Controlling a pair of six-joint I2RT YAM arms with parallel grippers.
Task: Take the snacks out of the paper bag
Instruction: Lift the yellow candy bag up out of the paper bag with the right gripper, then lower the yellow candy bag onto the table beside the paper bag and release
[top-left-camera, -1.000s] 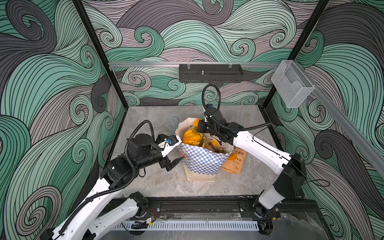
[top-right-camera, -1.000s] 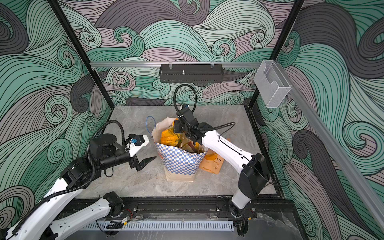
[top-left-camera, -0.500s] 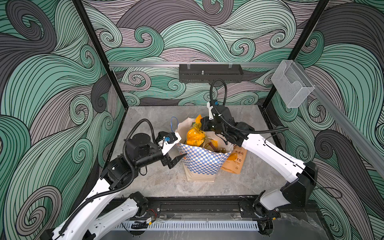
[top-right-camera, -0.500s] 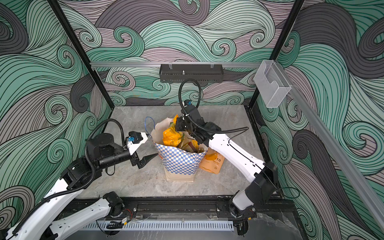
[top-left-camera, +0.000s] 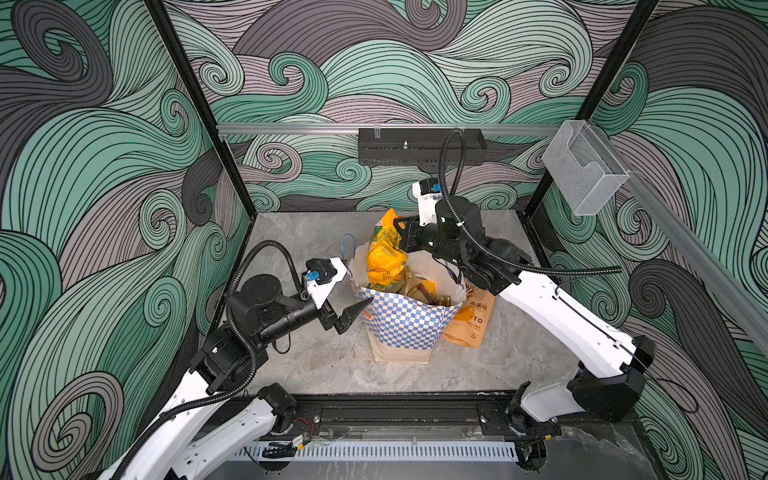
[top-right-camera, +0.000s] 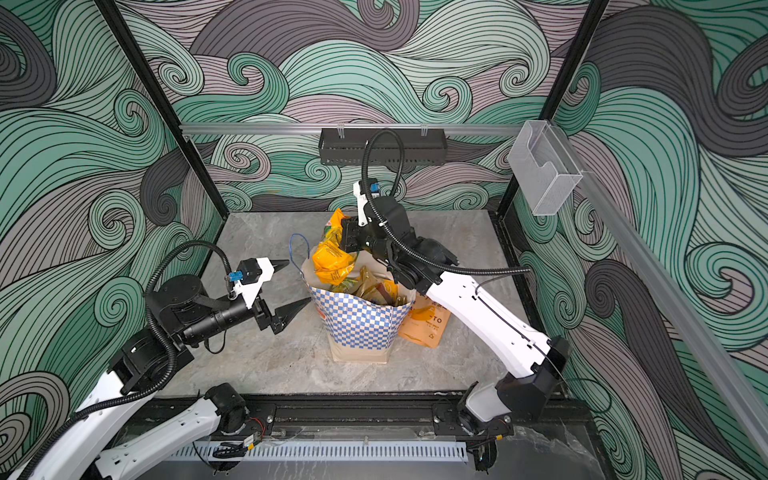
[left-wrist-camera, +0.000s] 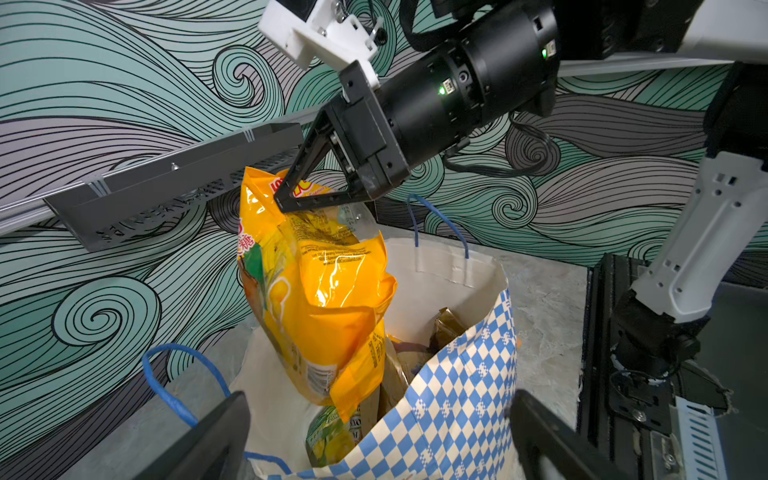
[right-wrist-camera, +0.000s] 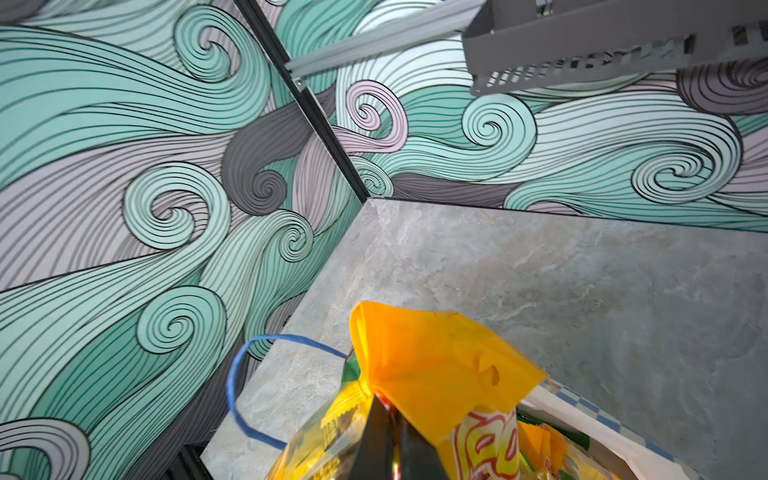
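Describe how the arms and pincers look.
The left arm and right arm have white shells, black joints and looping ribbed black cables. The left pincer and right pincer each have two black, pointed triangular fingers and a white camera mount with a blue plug.

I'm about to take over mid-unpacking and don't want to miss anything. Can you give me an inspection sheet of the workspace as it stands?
Surface: grey stone-look tabletop, no spills seen.
Job's things: paper bag upright and open; yellow-orange packet held up, lower end inside the bag; golden-brown packet and green-yellow packet inside; orange pouch out on the tabletop beside the bag.
Clutter: nothing seen.
Claws: right claw shut on the yellow-orange packet's top; left claw open, empty, beside the bag's rim.
Cables: black conduits on the arms, clear of the bag; blue cord handles hang loose.
Surroundings: wave-print walls; black tray on the rear rail; clear holder on the side wall.
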